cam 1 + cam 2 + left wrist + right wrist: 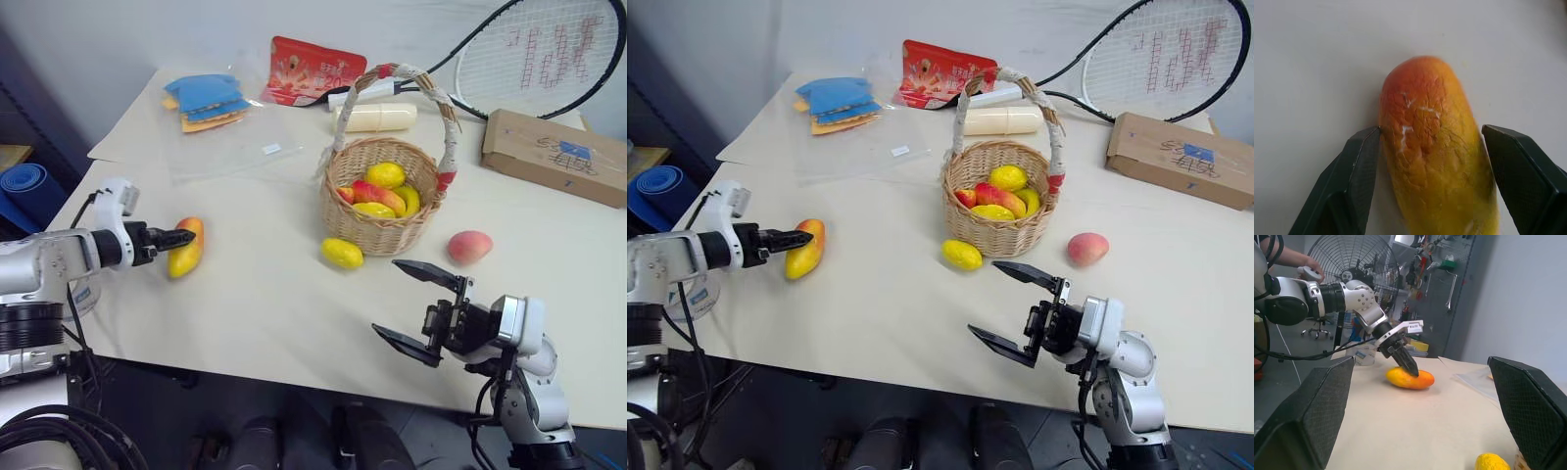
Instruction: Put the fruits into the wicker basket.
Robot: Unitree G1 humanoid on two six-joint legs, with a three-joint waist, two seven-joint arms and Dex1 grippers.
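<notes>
One mango [186,247] lies on the tabletop [265,304] between the left pincer's [1425,161] open jaws, ungripped; next, close and carry it to the wicker basket [380,233]. Right pincer [416,304] gapes empty.

Three glossy toy fruits are counted on the pale worktop [255,313] — one elongated yellow-and-red mango [186,248], one yellow lemon [342,253], one pink-red peach [470,246]. One round tan wicker basket [377,233] is seen — at least four fruits [385,175] inside.
</notes>
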